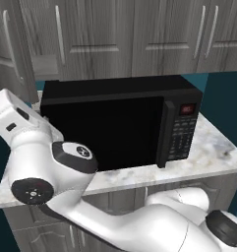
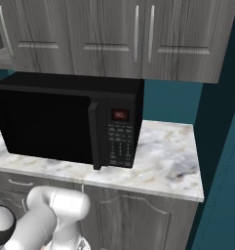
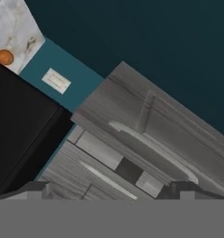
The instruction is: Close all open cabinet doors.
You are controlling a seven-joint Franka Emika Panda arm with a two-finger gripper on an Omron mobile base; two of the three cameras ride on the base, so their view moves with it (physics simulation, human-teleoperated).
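Observation:
At the far left of the wall cabinets, one grey cabinet door [image 1: 12, 59] stands swung out, with the cabinet's inside [image 1: 45, 64] showing beside it. The other cabinet doors [image 1: 98, 39] [image 2: 104, 34] to its right lie flush. In the hand view the open door [image 3: 178, 121] and its long silver handle [image 3: 153, 148] fill the middle, close ahead. My gripper [image 3: 111, 191] is open, its dark fingertips [image 3: 35, 189] spread wide just below that handle, with nothing between them. My white arm [image 1: 21, 128] reaches up to the left of the microwave.
A black microwave [image 1: 115, 123] [image 2: 65, 122] stands on the marble counter [image 2: 163, 161] under the cabinets. A small orange thing [image 3: 5, 56] lies on the counter, and a white outlet [image 3: 56, 80] sits on the teal wall. Base cabinets run below the counter.

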